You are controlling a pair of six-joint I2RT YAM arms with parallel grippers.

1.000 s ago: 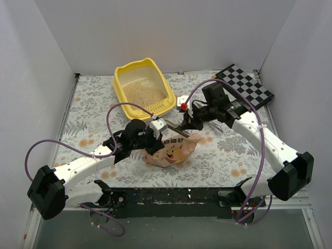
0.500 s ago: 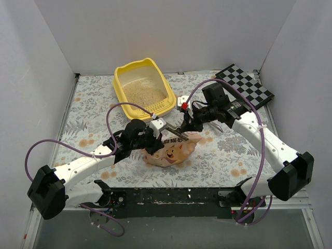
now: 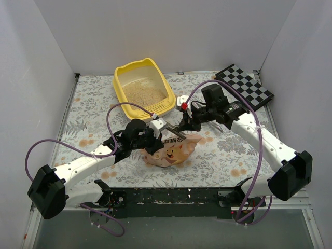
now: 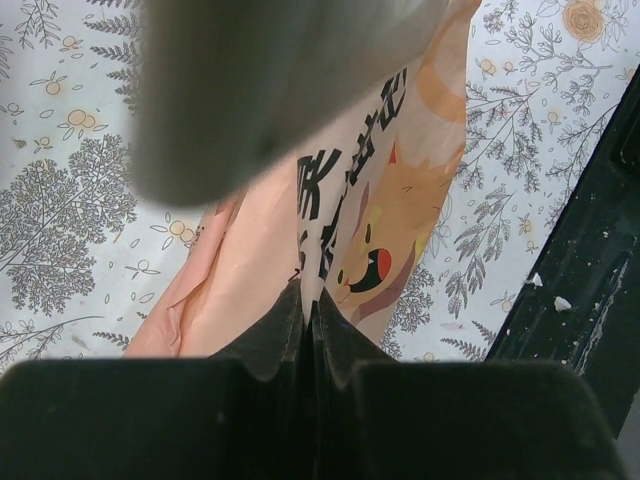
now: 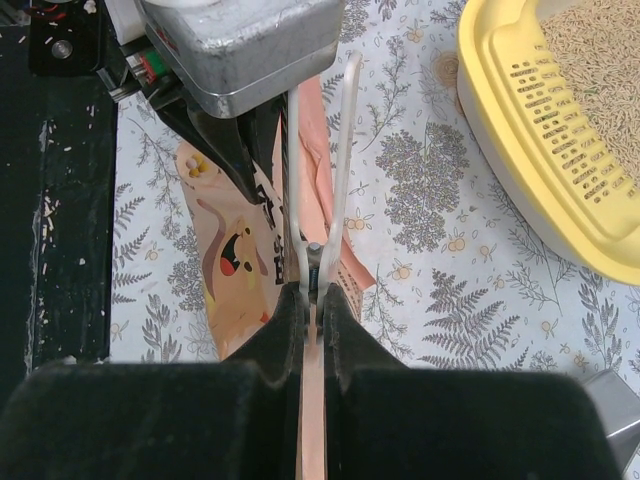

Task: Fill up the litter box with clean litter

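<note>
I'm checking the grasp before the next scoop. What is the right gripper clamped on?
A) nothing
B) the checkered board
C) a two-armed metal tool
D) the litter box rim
C: in the right wrist view the right gripper is shut on a two-armed metal tool, apart from the litter box.

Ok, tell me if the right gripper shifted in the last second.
Yes, slightly: the right gripper edged left, away from the checkered board, still gripping the two-armed metal tool.
</note>
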